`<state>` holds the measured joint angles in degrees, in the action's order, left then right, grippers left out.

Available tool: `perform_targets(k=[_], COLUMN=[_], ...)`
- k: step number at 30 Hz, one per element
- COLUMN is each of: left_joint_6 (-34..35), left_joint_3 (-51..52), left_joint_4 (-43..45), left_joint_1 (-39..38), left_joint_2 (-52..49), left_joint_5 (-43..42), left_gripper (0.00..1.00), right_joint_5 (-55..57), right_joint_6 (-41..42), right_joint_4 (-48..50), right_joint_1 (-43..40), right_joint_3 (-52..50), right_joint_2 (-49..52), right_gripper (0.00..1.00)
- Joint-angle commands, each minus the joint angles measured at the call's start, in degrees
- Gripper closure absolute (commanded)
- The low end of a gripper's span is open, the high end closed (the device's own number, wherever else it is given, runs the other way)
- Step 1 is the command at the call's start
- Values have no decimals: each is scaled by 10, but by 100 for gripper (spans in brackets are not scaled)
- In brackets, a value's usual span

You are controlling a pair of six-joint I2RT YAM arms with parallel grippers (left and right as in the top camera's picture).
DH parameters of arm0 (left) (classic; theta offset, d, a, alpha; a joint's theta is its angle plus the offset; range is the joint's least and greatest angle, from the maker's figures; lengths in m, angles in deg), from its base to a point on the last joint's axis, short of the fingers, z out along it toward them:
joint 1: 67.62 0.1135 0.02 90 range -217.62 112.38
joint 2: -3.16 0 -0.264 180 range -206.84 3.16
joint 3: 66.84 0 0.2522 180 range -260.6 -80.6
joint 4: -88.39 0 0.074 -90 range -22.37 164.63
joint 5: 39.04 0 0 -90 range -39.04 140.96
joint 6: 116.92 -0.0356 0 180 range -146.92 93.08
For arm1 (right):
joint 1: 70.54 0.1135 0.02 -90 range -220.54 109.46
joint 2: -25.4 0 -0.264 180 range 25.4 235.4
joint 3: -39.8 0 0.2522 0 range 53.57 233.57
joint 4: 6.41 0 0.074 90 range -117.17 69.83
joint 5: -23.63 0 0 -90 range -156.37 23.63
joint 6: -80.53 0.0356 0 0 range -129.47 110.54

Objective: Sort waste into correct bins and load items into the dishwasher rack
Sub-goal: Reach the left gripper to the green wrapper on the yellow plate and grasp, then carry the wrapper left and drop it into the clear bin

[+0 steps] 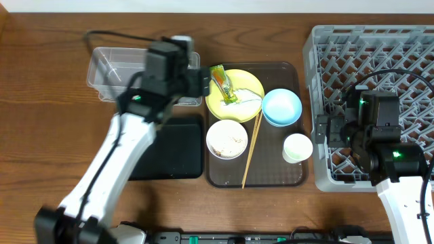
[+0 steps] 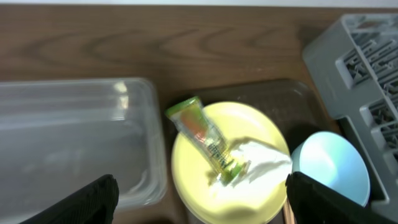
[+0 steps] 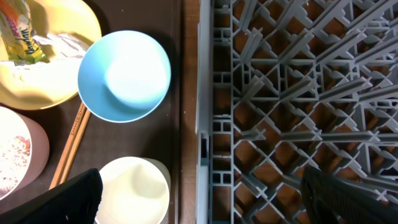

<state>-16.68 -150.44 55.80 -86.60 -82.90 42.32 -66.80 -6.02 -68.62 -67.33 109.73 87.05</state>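
The green-and-orange wrapper (image 1: 224,85) and crumpled white paper (image 1: 249,102) lie on the yellow plate (image 1: 237,108). My left gripper (image 1: 199,85) is open and empty above the plate's left edge, beside the clear tub (image 1: 112,71). In the left wrist view the wrapper (image 2: 205,140) lies ahead of the open jaws (image 2: 199,205). The white bowl (image 1: 226,139) holds rice scraps. The light blue bowl (image 1: 281,107), white cup (image 1: 297,147) and chopsticks (image 1: 252,150) lie nearby. My right gripper (image 3: 205,202) is open, spanning the cup (image 3: 134,190) and the rack's edge (image 3: 298,93).
The dishes sit on a brown serving tray (image 1: 285,173). The black tray (image 1: 173,152) lies left of it, below the clear tub. The grey rack (image 1: 380,54) fills the right side. Bare wooden table lies at the far left.
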Motion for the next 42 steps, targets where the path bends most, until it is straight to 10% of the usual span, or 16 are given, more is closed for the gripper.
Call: perform_targets(k=[1,20,23,28,42], left_joint_6=[3,130,130,130,128], left_joint_3=[-12,-12,-12,-13,-13], left_joint_4=[39,169,168,170,88], left_joint_1=[-33,-71,-71,-71,-16], left_joint_2=[-56,-297,-309,-294,-102], left_joint_5=[23,23,23,23,95], left_gripper=[12,29,44,88,93], right_joint_5=[-2,-2,-2,-2,-2], right_joint_6=[-5,-5,-5,-5,-5], right_joint_4=[0,-2,-2,-2,-9], right_joint_1=[5,5,5,5,5], right_joint_3=[13,12,12,12,12], right_joint_2=[-2,-2,-2,-2,-2], right_gripper=[1,1,1,1,1])
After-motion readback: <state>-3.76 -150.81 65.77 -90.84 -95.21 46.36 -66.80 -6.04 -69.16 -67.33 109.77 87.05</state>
